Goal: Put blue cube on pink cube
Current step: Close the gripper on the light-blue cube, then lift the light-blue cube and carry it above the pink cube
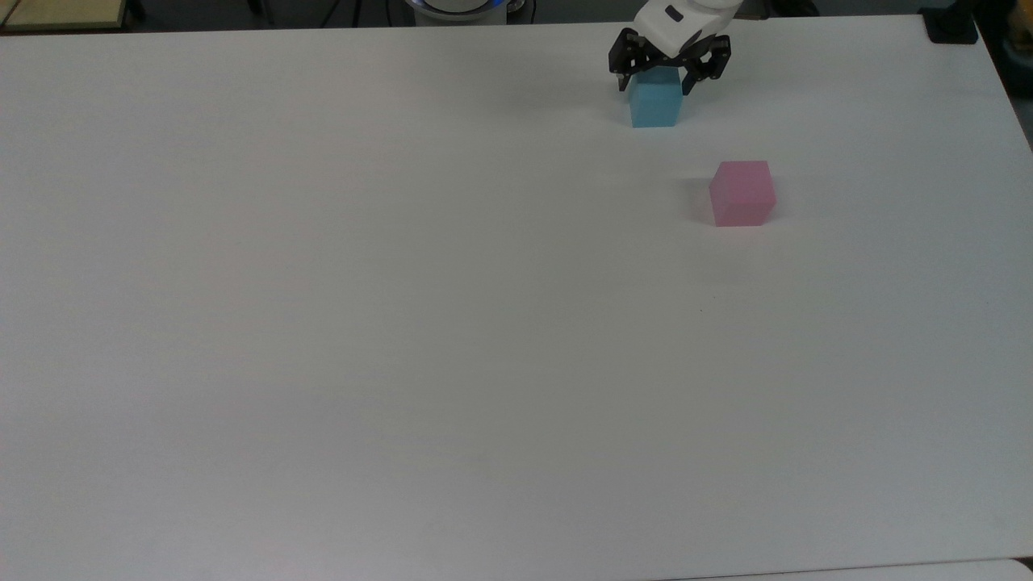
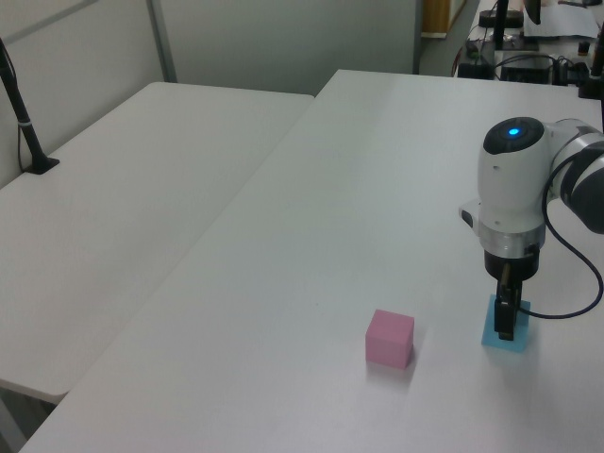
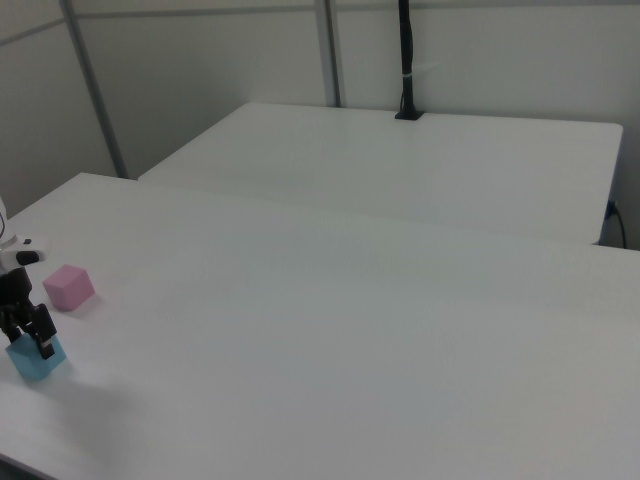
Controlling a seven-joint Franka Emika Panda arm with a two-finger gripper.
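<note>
Top view shows the gripper (image 1: 655, 82) low over the blue cube (image 1: 655, 105), its two black fingers spread wide, one on each side of the cube's top, not squeezing it. Left view shows one finger (image 2: 507, 321) in front of the cube. The pink cube (image 1: 742, 194) sits near, apart, on the white table (image 1: 403, 323). Both cubes are close to the table's far edge in the top view; lots of bare table lies in front.

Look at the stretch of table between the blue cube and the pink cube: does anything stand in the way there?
Nothing visible does. The blue cube sits on the white table with the open gripper straddling it. The pink cube stands apart from it, with only bare tabletop between them and its top face uncovered.
</note>
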